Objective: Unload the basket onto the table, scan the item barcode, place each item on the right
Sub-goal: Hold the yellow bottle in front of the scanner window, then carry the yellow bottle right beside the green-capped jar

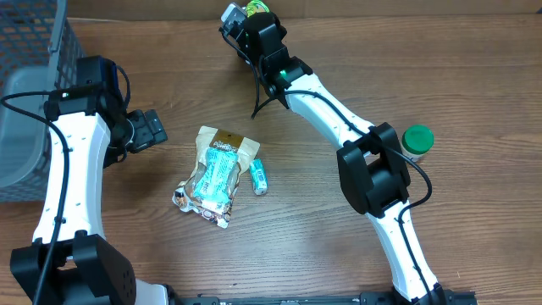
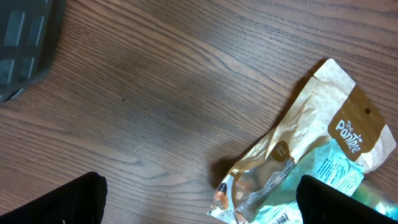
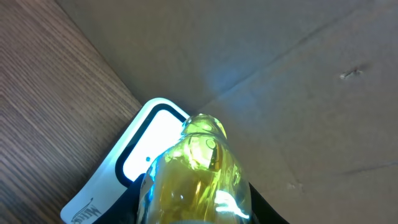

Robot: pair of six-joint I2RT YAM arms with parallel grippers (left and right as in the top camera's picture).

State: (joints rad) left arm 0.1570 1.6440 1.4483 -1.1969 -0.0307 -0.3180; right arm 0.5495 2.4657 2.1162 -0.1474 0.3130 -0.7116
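One pouch [image 2: 292, 149] | label [image 2: 357, 127] "The Pon…" | right pincer [image 1: 244, 20] grips yellow bottle [image 3: 193, 168]

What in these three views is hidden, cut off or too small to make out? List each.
Bottle, right wrist view: barcode not visible; glare, and the bottom edge cuts it off.
Scanner, right wrist view: partly hidden behind the bottle.
Pouch, left wrist view: cut off by the right and bottom edges.
Small teal item, overhead view: too small to identify.
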